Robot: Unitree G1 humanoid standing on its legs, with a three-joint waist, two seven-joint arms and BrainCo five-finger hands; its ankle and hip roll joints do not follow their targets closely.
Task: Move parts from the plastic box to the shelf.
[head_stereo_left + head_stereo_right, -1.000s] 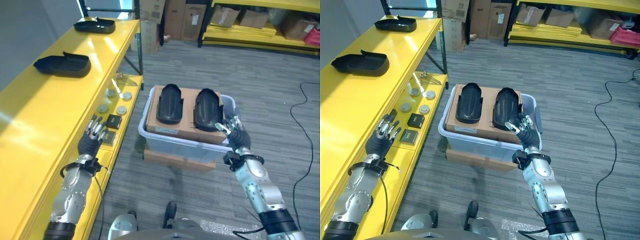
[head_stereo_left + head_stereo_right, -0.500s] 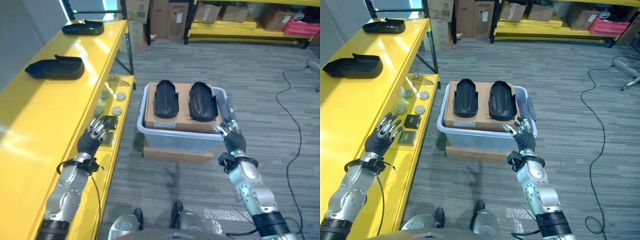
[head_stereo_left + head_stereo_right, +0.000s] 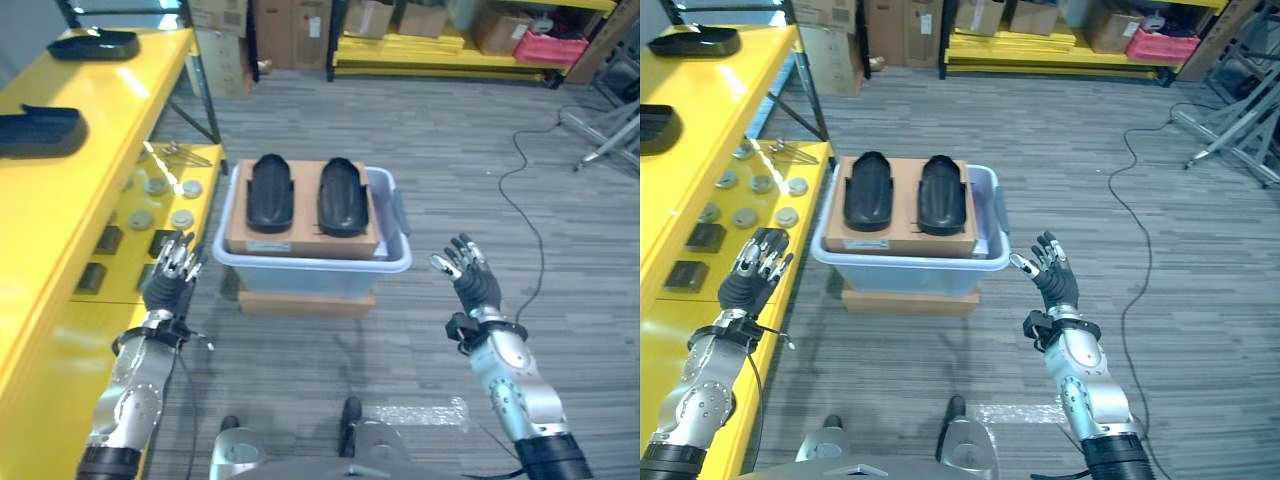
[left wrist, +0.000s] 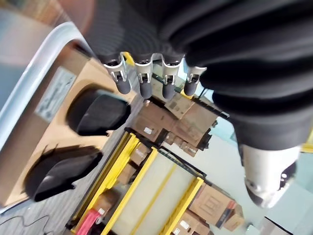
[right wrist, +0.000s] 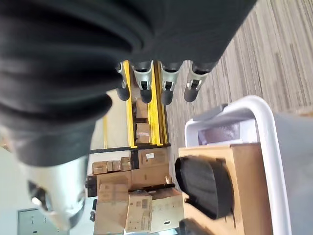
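Both hands hang open and empty — the left hand (image 3: 168,283) by the yellow shelf (image 3: 40,230), the right hand (image 3: 472,283) now drawn back right of the plastic box (image 3: 310,265) — while two black parts (image 3: 305,193) lie untouched on cardboard (image 3: 300,238) beyond.

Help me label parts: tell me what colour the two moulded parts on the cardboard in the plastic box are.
Black, both moulded parts; clearest in the right eye view.
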